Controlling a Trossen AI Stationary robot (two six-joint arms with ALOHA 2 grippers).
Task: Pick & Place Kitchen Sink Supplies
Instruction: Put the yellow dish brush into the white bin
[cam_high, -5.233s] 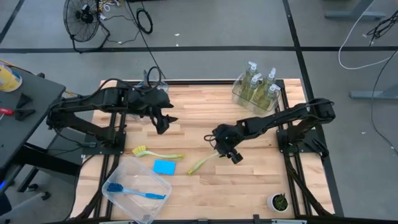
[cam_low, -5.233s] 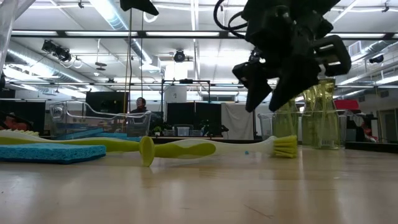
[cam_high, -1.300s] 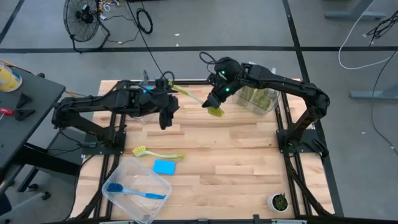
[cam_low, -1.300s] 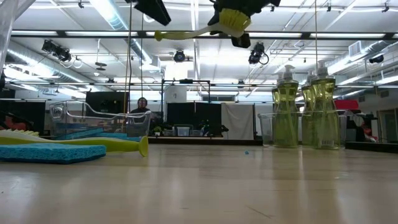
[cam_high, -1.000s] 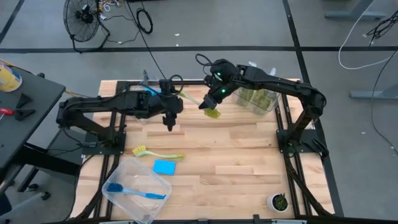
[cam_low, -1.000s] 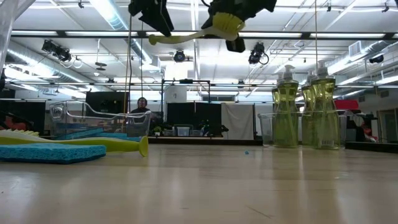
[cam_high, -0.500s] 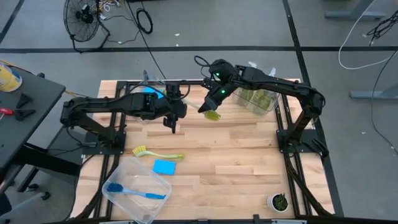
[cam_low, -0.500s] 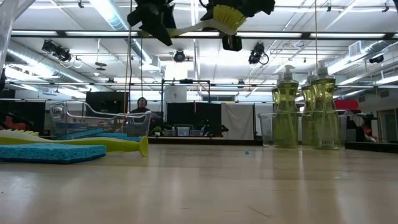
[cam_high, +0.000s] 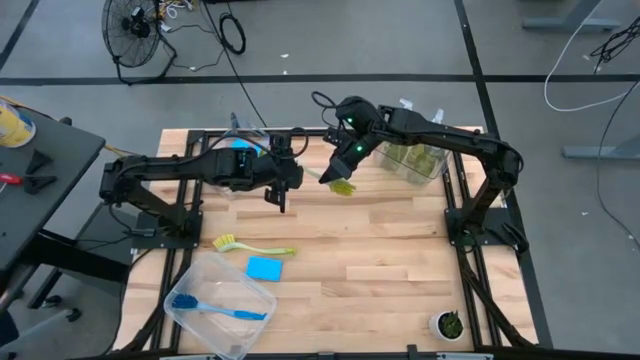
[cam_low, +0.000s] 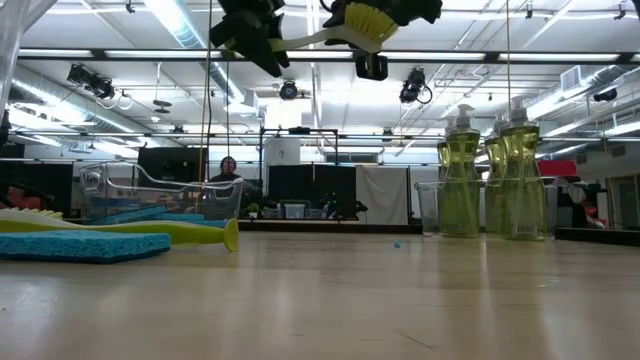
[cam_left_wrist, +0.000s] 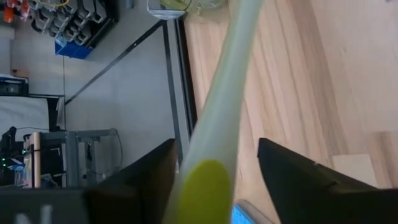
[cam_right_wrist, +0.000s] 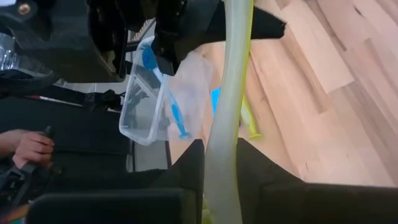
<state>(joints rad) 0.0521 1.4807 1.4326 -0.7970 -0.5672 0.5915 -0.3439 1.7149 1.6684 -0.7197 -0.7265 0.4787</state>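
A yellow-green dish brush (cam_high: 341, 186) hangs high over the table's far middle, my right gripper (cam_high: 346, 166) shut on it. Its bristle head (cam_low: 368, 24) is toward the right and its handle (cam_low: 305, 40) runs toward the left. My left gripper (cam_left_wrist: 217, 180) is open, with one finger on each side of the handle's free end (cam_left_wrist: 205, 186). A second yellow-green brush (cam_high: 250, 246) and a blue sponge (cam_high: 265, 268) lie flat on the table. A blue brush (cam_high: 215, 307) lies in a clear bin (cam_high: 190, 280). My right gripper pinches the brush's handle (cam_right_wrist: 225, 134) between its two fingers, close behind the bristle head, and the handle runs out ahead of the fingers. The brush is lifted clear and lies about level. My left gripper: a gap shows beside one finger (cam_left_wrist: 298, 180). Whether the other finger touches the handle, I cannot tell.
A clear bin with several soap bottles (cam_high: 410, 150) stands at the far right, just behind my right arm. A small white plant pot (cam_high: 448, 324) sits at the near right corner. Bare wood lies open across the table's middle and near right.
My left gripper has moved a little down and toward the table's right, and its fingers now stand around the free end of the brush handle. My right gripper has turned a lot. The brush has been lifted off the table and still lies about level.
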